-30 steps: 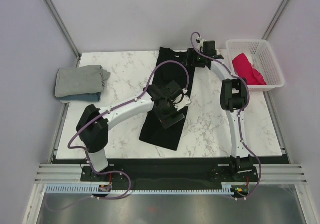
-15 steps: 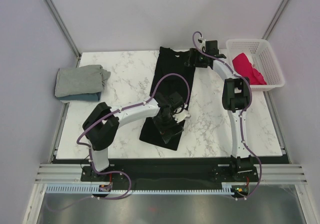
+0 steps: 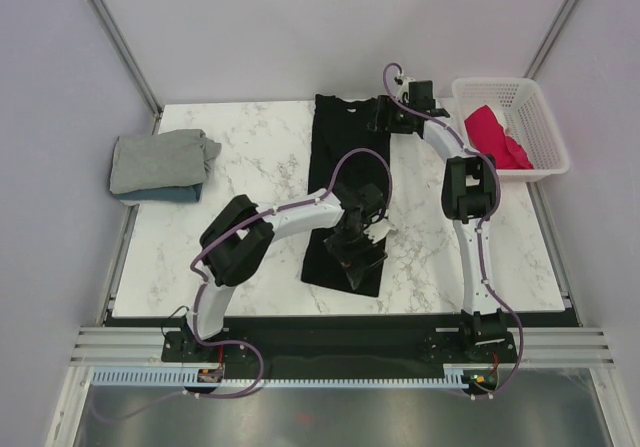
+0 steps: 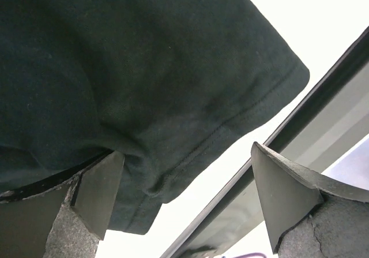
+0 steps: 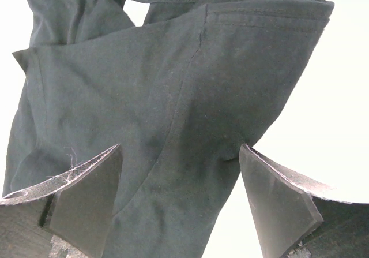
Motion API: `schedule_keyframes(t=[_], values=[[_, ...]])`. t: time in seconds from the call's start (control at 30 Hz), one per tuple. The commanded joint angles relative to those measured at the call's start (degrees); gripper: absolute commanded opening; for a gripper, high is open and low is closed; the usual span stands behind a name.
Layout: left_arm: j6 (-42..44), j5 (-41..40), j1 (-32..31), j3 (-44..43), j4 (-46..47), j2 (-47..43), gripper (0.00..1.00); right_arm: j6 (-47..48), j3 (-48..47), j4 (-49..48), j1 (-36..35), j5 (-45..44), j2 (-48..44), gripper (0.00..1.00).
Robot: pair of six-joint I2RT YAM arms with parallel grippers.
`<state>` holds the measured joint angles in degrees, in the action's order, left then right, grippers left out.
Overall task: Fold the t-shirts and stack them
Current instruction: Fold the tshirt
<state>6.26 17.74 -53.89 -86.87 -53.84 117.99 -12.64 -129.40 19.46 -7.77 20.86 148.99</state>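
A large black t-shirt point(image 3: 340, 157) lies stretched lengthwise down the middle of the marble table, collar at the far end. My left gripper point(image 3: 362, 247) hovers over its near right corner. In the left wrist view the jaws point(image 4: 187, 194) are open, with the shirt's hem corner point(image 4: 144, 67) by the left finger. My right gripper point(image 3: 385, 119) is at the shirt's far right shoulder. It is open point(image 5: 179, 200), with the black sleeve cloth point(image 5: 144, 96) lying between the fingers. A folded grey t-shirt point(image 3: 160, 159) rests on a blue one point(image 3: 155, 195) at the left. A crimson-pink t-shirt point(image 3: 495, 135) lies in the basket.
The white lattice basket point(image 3: 548, 132) stands at the table's far right corner. The table's near edge with a dark rail point(image 4: 300, 119) runs close to the left gripper. Bare marble point(image 3: 260, 157) lies between the stack and the black shirt.
My left gripper has moved right and toward the near edge, and the black shirt's near end has shifted right and now lies straighter. My right gripper has barely moved.
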Motion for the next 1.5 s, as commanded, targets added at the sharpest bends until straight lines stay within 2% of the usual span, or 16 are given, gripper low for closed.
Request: schedule_keyframes(t=[0.0,0.43,0.57,0.67,0.73,0.83,0.97,1.0,1.07,1.1,1.13,1.17,1.2,1.23,1.4,1.47], values=[[-2.66,5.73,-2.18,-3.83,6.65,4.78,1.0,-0.01,-4.18,-2.41,-0.32,-0.3,2.0,0.9],[-4.94,4.59,-6.84,-11.3,5.51,8.92,1.0,-0.98,-7.36,-4.26,0.12,0.06,4.21,0.92],[-4.07,-1.63,-6.58,-7.8,5.15,2.43,1.0,0.07,-5.95,-2.15,2.05,-0.65,-0.62,0.93],[-3.45,-4.63,-5.35,-2.44,4.63,-7.84,1.0,-0.54,-2.8,-1.01,4.59,-0.3,-8.16,0.93],[-4.67,-4.47,-2.9,0.89,4.28,-15.82,1.0,-2.37,4.31,-1.18,6.09,-0.03,-16.31,0.93],[-8.52,-3.33,2.9,2.32,3.49,-23.13,1.0,-5.19,16.52,-0.83,9.51,4.0,-27.38,0.93],[-10.04,-2.71,10.28,4.86,3.4,-26.23,1.0,-10.46,34.62,2.49,12.6,13.22,-39.63,0.91],[-10.04,-2.71,13.17,6.52,3.4,-26.32,1.0,-10.91,41.27,3.64,12.87,17.76,-43.22,0.9],[-10.04,-2.71,16.26,8.29,3.4,-25.62,1.0,-12.31,47.81,6.45,13.22,22.18,-46.14,0.88],[-10.04,-2.71,18.36,9.78,3.4,-25.19,1.0,-13.01,54.28,7.51,13.13,24.55,-48.85,0.88],[-14.13,-2.27,18.82,10.31,11.92,-24.83,0.97,-14.24,57.83,8.04,13.31,25.53,-50.45,0.88],[-29.66,13.92,19.08,10.75,12.53,-23.96,0.95,-15.21,61.52,7.87,13.57,26.41,-51.85,0.88],[-33.03,15.3,19.34,11.89,13.23,-23.43,0.93,-16.96,68.16,7.96,13.57,28.16,-54.65,0.87],[-34.11,16.44,19.35,12.68,13.94,-23.16,0.88,-17.67,71.36,7.78,13.57,29.05,-55.99,0.86],[-39.91,18.82,19.7,22.07,18.42,-22.28,0.86,-20.4,88.96,7.08,13.48,30.47,-65.12,0.85],[-40.97,19.7,19.79,24.63,20.53,-21.93,0.79,-21.36,93.69,6.38,13.4,29.33,-67.33,0.85]])
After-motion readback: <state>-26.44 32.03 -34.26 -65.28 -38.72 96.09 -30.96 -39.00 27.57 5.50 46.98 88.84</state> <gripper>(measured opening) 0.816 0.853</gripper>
